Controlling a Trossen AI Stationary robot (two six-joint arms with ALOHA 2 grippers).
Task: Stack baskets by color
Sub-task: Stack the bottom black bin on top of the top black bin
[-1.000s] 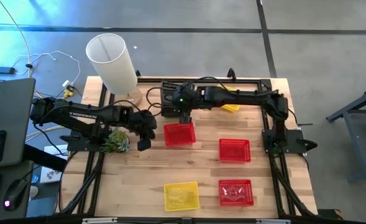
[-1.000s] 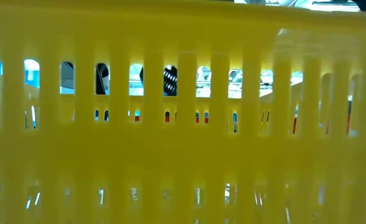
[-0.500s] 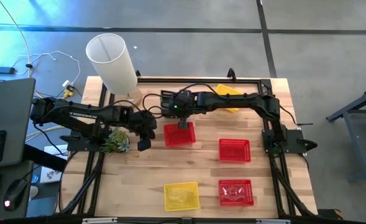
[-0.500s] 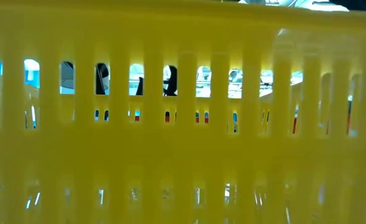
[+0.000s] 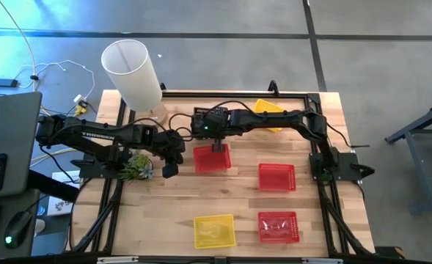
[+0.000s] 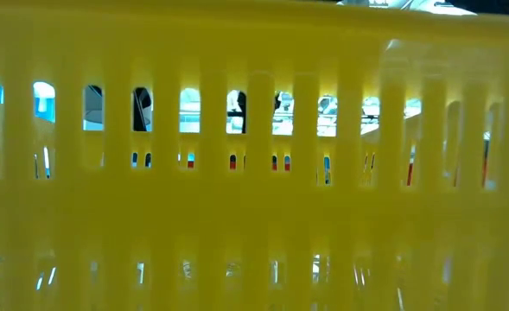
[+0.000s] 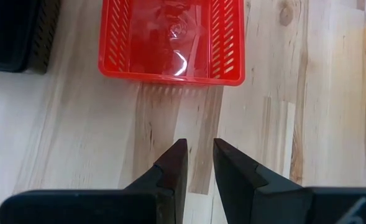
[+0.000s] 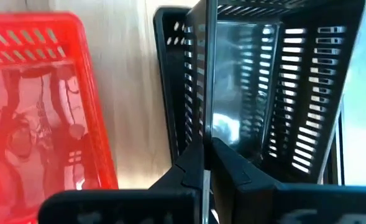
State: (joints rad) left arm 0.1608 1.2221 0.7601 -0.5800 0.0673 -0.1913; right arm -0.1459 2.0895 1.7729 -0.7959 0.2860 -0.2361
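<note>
My right gripper [image 8: 206, 163] is shut on a black basket [image 8: 269, 81] at the table's far middle. Under it on the table lies another black basket [image 8: 170, 87]. From above, the held basket [image 5: 203, 117] shows just beyond a red basket [image 5: 211, 159]. Two more red baskets [image 5: 277, 177] [image 5: 278, 226] and a yellow basket [image 5: 214, 230] rest on their bottoms nearer the front. Another yellow basket [image 5: 268, 110] lies behind my right arm. My left gripper [image 7: 198, 158] stands open above bare wood, short of the red basket [image 7: 170, 37]. My right gripper pinches one wall of the black basket at its rim [image 8: 207, 118], one finger on each face of the wall. The fingers slant down from the table's right. The basket is tilted over the other black basket; whether the two touch, I cannot tell.
A tall white cylinder lamp [image 5: 131, 73] stands at the far left corner, and a small green plant [image 5: 133, 167] lies under my left arm. The near yellow basket's wall [image 6: 254, 216] fills the low view. Black frame rails [image 5: 238, 94] border the table.
My right gripper has gone down with the black basket toward the black basket beneath it. The yellow basket at the far edge shows more from behind the arm. My left arm has kept still.
</note>
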